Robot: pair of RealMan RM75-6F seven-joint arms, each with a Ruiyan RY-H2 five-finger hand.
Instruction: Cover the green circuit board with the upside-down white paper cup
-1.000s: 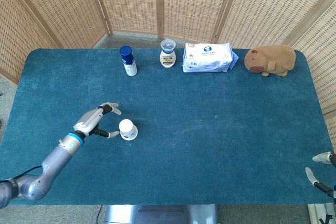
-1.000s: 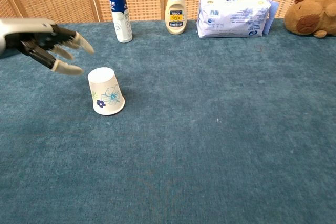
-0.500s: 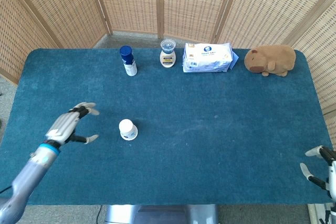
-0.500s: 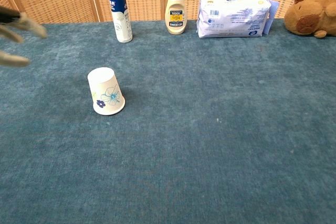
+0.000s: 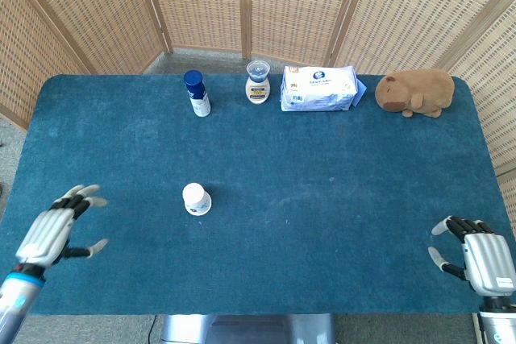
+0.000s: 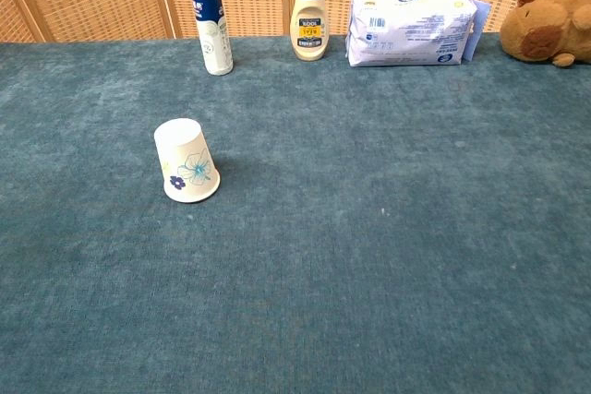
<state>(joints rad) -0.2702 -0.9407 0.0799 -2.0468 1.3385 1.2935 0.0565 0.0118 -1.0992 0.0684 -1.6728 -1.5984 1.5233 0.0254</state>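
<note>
Now: one white paper cup (image 6: 187,161), upside-down, mouth on desk (image 5: 322,199), axis vertical, left of desk centre, nearer front edge. Circuit board not visible. Along far edge: one blue-capped bottle (image 5: 196,93), one cream bottle (image 5: 257,82), one wipes pack (image 5: 319,89), one plush toy (image 5: 415,92). Left hand (image 5: 55,229) at front-left corner, fingers spread, holding nothing. Right hand (image 5: 476,254) at front-right corner, fingers apart, holding nothing. Both well apart from cup; wide bare cloth between.

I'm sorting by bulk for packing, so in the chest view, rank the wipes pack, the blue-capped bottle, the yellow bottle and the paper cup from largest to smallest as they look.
1. wipes pack
2. blue-capped bottle
3. yellow bottle, close to the blue-capped one
4. paper cup, though it stands nearer the camera, so its rank against the bottles is unsure
</note>
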